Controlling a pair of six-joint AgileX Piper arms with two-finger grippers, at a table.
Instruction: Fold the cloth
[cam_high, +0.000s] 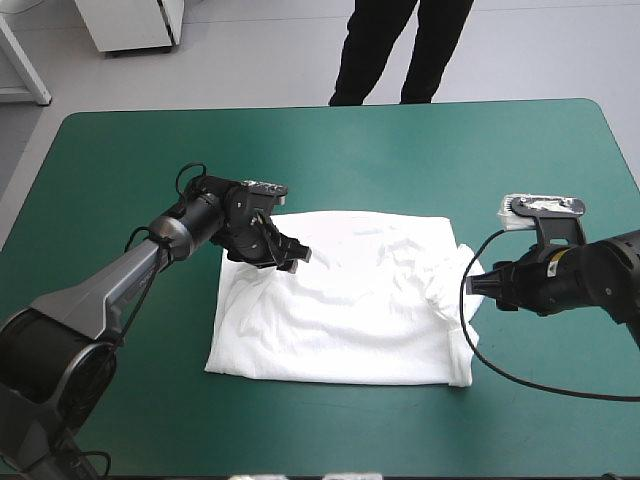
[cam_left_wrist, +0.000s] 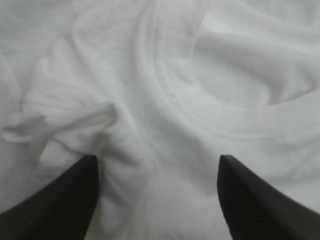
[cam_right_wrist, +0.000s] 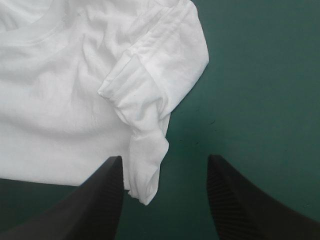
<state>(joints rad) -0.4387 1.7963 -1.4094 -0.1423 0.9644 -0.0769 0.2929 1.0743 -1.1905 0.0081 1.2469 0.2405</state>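
The white T-shirt (cam_high: 340, 305) lies spread on the table, roughly flat, with wrinkles and a bunched sleeve at its right side. My left gripper (cam_high: 291, 254) is low over the shirt's far left part. In the left wrist view it (cam_left_wrist: 157, 159) stands open over white cloth (cam_left_wrist: 100, 75), with the collar's ribbed curve (cam_left_wrist: 240, 122) just ahead. My right gripper (cam_high: 478, 286) is at the shirt's right edge. It (cam_right_wrist: 165, 159) is open, and the folded sleeve (cam_right_wrist: 145, 100) hangs down to its left finger (cam_right_wrist: 102, 200), over bare cover.
Teal-green cover (cam_high: 130, 170) shows on all sides of the shirt, widest at the left and the right. In the right wrist view the cover (cam_right_wrist: 260, 75) lies bare beside the sleeve.
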